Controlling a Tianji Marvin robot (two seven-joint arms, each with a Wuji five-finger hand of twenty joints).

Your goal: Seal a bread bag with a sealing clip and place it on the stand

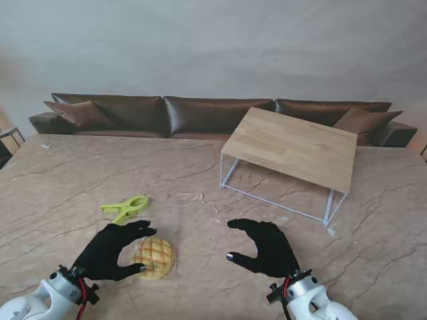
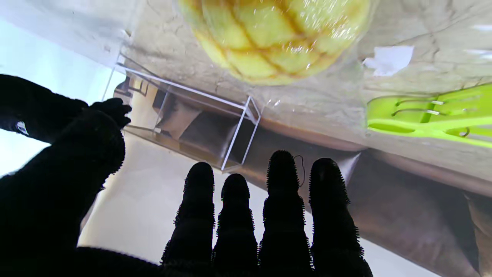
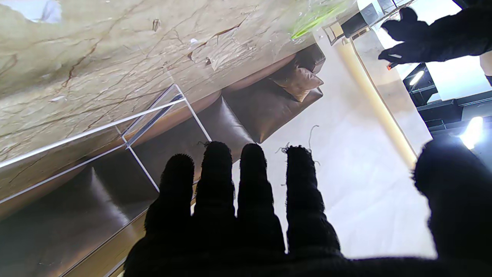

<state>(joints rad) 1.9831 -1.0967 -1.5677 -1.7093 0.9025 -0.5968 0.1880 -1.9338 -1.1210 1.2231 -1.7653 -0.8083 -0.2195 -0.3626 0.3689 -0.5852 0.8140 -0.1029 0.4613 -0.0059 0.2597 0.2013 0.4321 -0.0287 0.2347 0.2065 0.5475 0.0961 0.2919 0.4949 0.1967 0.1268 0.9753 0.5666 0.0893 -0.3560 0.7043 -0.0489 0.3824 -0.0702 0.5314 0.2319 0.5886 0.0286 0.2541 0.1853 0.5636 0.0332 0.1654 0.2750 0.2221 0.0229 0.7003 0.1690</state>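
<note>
The left hand [image 1: 110, 252], open and holding nothing, curls beside the bread bag [image 1: 154, 257], the sealing clip [image 1: 125, 207] at its 11 o'clock untouched and the right hand [image 1: 265, 247] open too, so the grasp seems next, needing the fingers to close on the bag.

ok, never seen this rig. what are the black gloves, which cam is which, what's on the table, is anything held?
The black gloves are the robot's two five-finger hands. The wide picture comes from a camera on the robot's stand, looking down at the marble table; the left hand is on its left, the right hand on its right. The other two pictures come from a camera on each wrist, looking along the fingers, and they show upside down, so the table is at the top.

On the table lie a bun in a clear bread bag, a green sealing clip a little farther from me, and a wooden-topped stand on white wire legs, far right.

Nothing is held. Both hands are open; the left one curls beside the bun, not gripping it.
</note>
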